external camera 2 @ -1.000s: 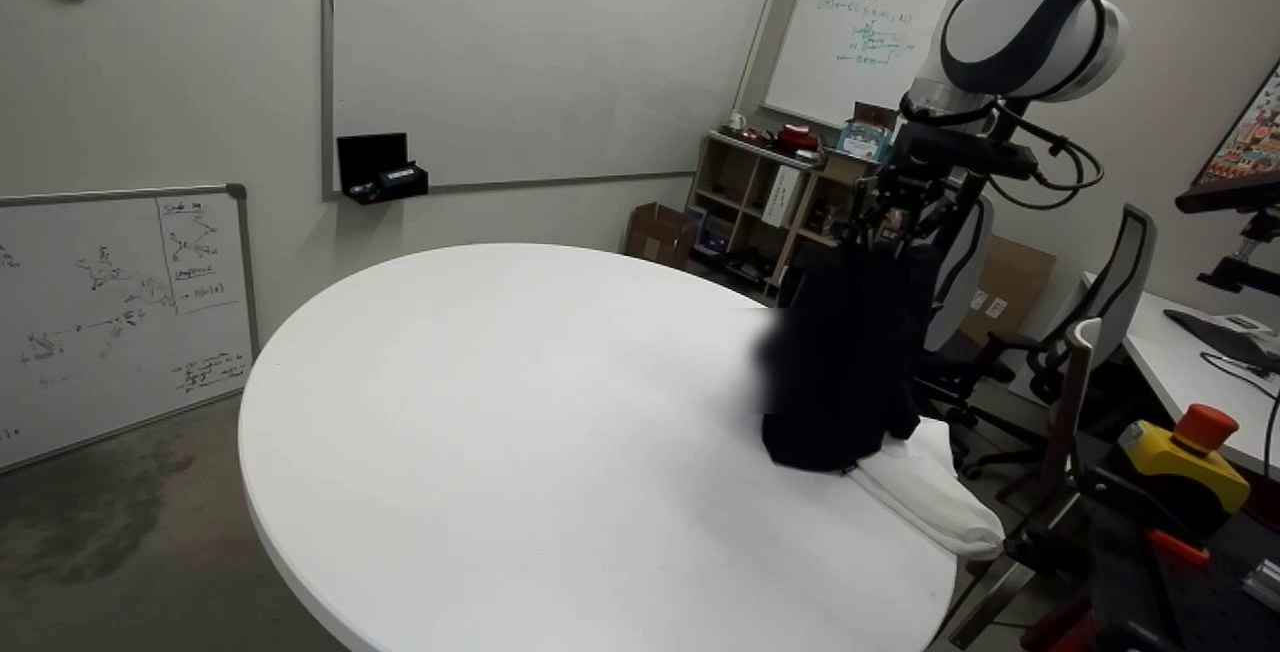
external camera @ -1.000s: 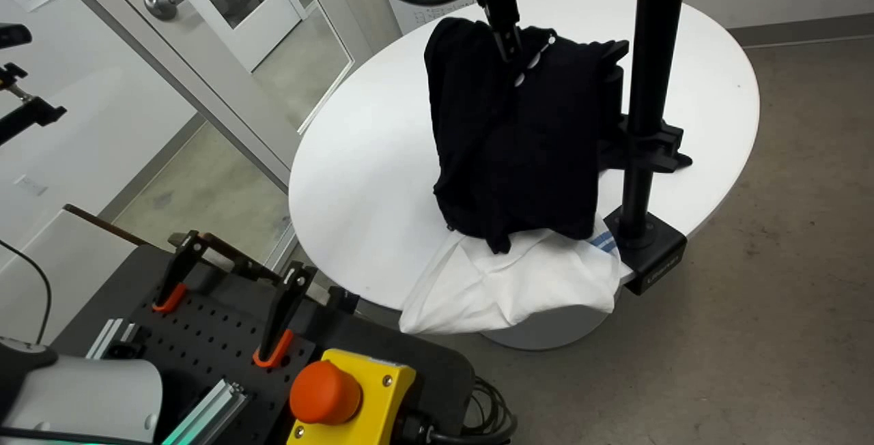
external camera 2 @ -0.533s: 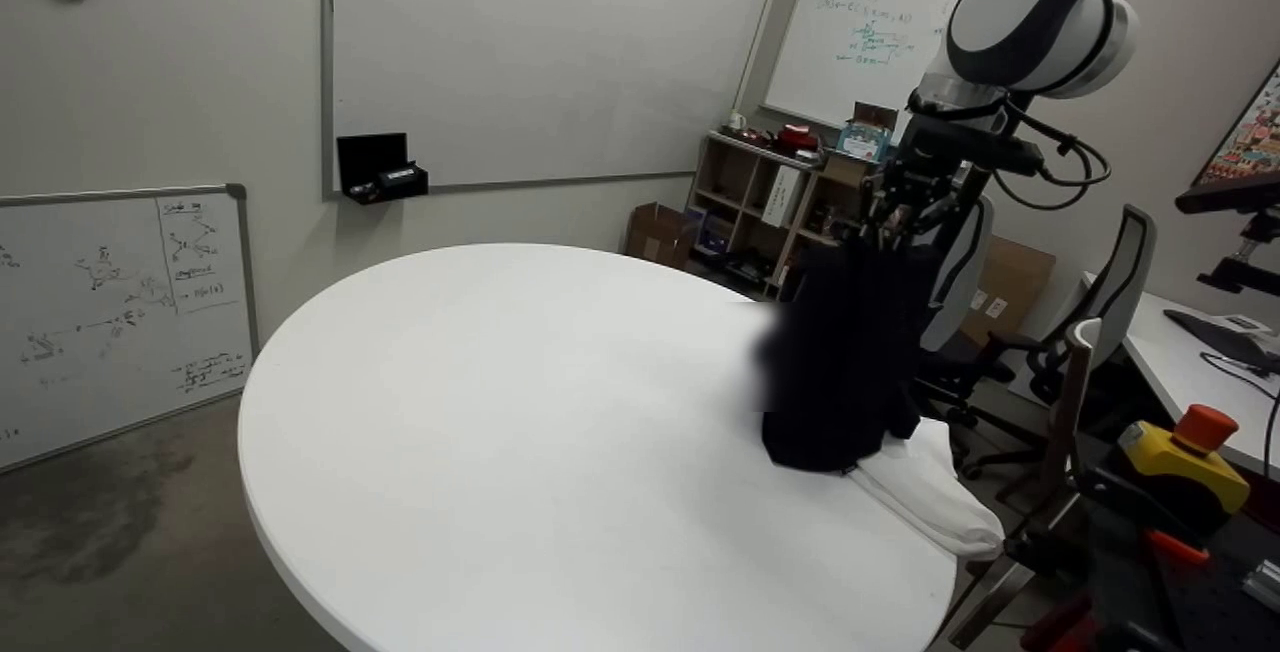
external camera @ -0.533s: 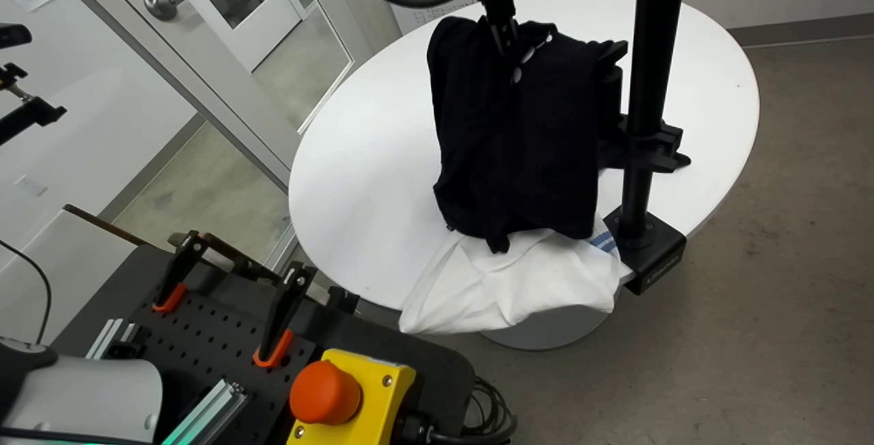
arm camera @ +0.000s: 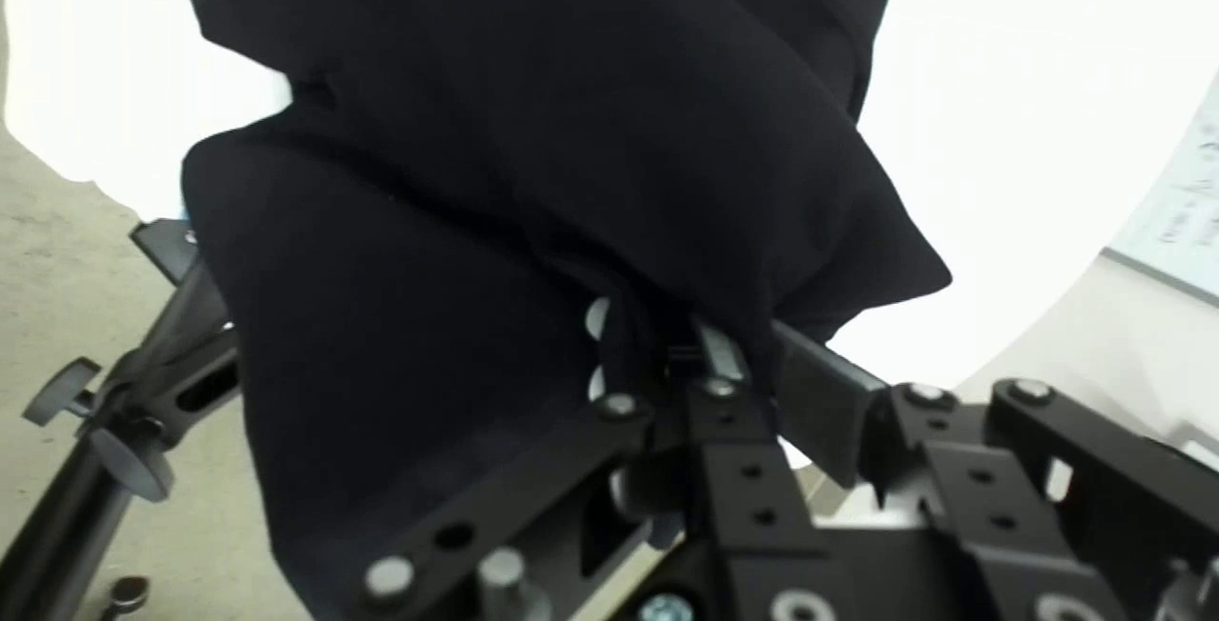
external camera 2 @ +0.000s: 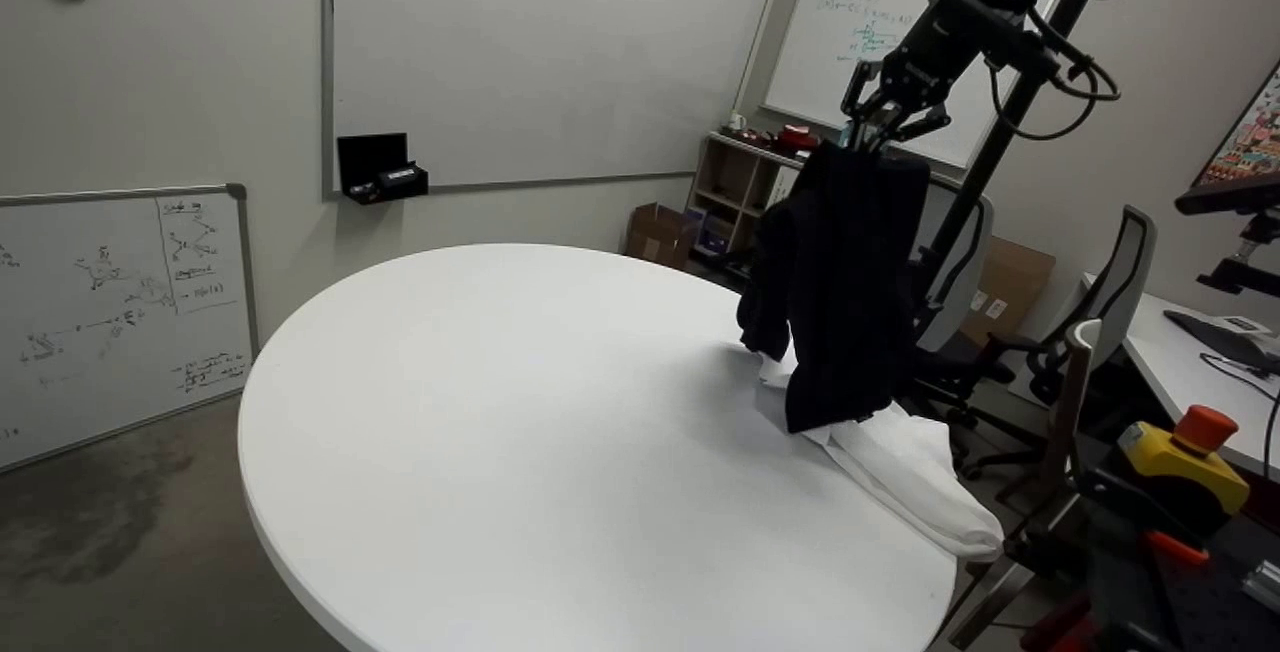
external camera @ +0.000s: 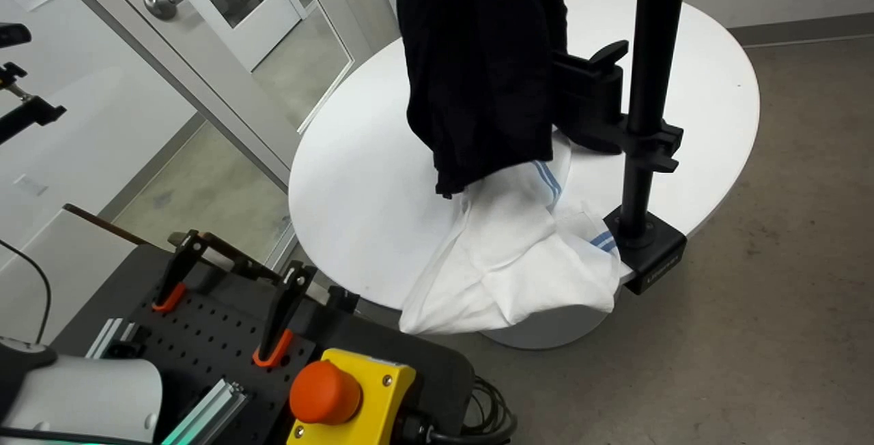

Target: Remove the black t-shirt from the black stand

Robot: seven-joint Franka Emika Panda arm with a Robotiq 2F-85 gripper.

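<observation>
The black t-shirt hangs raised beside the black stand; it also shows in an exterior view and the wrist view. My gripper is shut on the top of the shirt. In the wrist view the gripper's fingers pinch a fold near white buttons. The stand's side bracket meets the shirt's right edge; whether the shirt still drapes over it is hidden. The shirt's lower hem is over a white cloth. The stand's pole shows in the wrist view.
The white cloth with blue stripes lies on the round white table and hangs over its edge. The stand's base is clamped at the table rim. A black cart with a yellow stop box stands nearby. Office chairs are behind.
My gripper has risen with the shirt in it and left the top of an exterior view. The shirt is stretched upward, uncovering more of the bracket and white cloth.
</observation>
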